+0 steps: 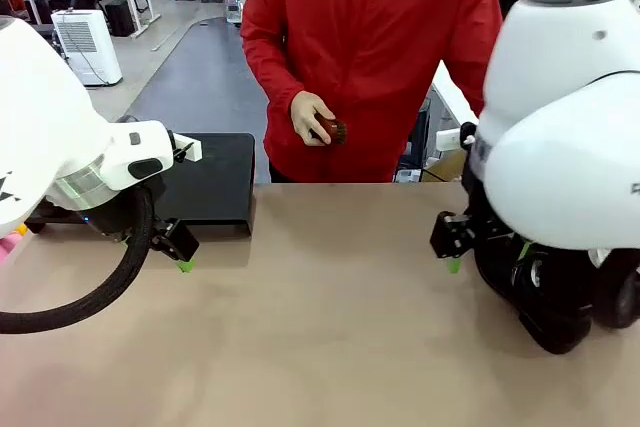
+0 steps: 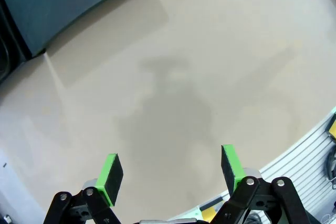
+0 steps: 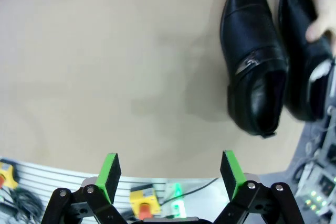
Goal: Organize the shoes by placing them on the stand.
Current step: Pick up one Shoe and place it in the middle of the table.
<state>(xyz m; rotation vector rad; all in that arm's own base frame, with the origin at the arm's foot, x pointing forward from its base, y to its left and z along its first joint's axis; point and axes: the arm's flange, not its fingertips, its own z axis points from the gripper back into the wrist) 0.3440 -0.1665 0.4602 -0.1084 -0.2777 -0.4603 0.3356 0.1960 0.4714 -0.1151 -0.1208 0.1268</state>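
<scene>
Shoes (image 3: pixel 254 61) lie at two o'clock from the released right claw (image 3: pixel 171 173), a person's hand (image 3: pixel 320 25) on one, so reaching risks striking it; left claw (image 2: pixel 171 170) also released.

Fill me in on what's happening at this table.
Both grippers hang open over the bare table, holding nothing. The left gripper is near the black stand, and the right gripper faces two black shoes lying side by side. A person in a red jacket stands opposite with one hand on the outer shoe. The person's other hand holds something small and brown. The inner shoe lies untouched.
</scene>
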